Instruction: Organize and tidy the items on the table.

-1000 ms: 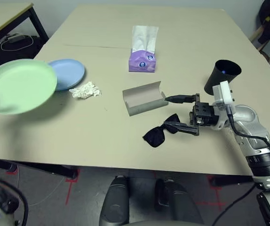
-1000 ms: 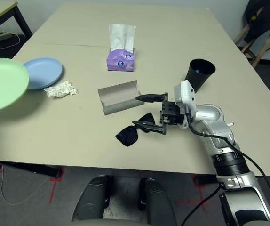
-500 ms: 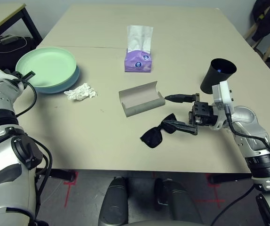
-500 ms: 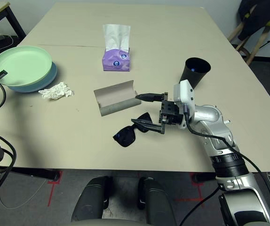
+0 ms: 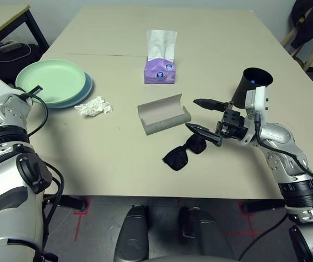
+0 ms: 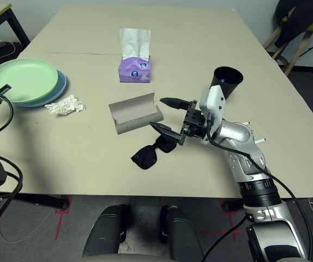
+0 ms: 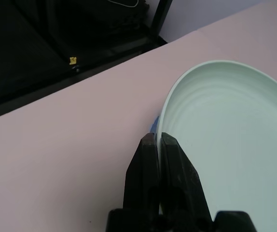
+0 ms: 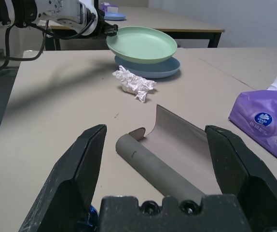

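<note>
Pale green round plate [image 5: 55, 81] is held above light blue plate [image 5: 85, 86] at desk [image 5: 118, 158] far left; left end effector [image 7: 157, 141] pinches its rim. Right end effector [image 5: 203, 115] hangs spread above black sunglasses [image 5: 185, 151], beside open grey oblong glasses case [image 5: 163, 113].

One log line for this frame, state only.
left gripper: shut on green plate, held over blue plate | right gripper: open above sunglasses | glasses case: open
</note>
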